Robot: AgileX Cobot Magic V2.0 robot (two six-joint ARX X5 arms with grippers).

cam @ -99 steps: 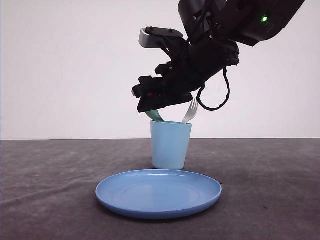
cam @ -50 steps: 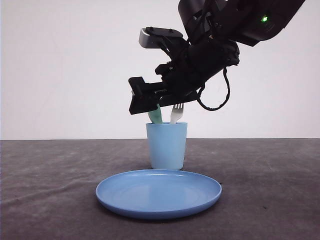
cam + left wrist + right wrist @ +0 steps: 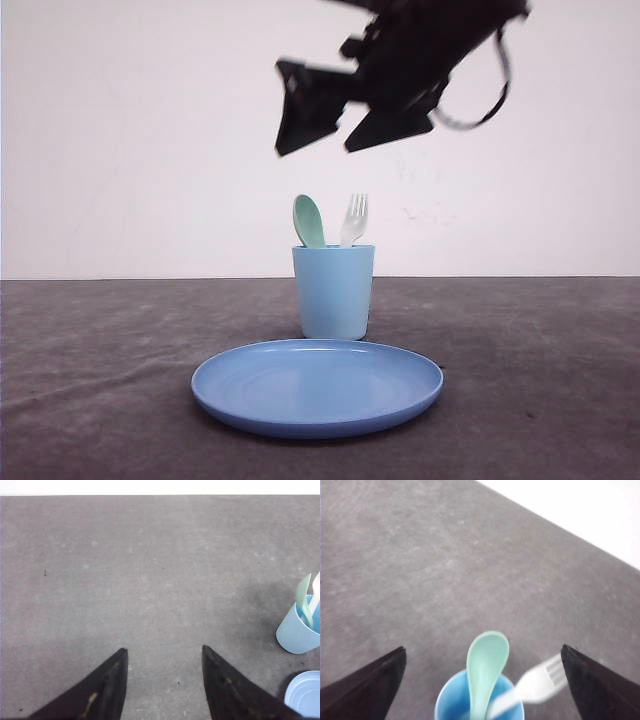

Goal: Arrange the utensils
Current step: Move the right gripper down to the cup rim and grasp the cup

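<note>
no readable text, labels or numbers

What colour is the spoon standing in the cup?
Pale mint green; the spoon shows best in the right wrist view, bowl up in the light blue cup.

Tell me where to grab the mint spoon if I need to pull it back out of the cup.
Probably by the spoon's bowl, coming down from above: it stands handle-down in the cup, so just the bowl sticks up over the rim. The fork stands close beside it, so close across the thin bowl to avoid catching the tines.
</note>
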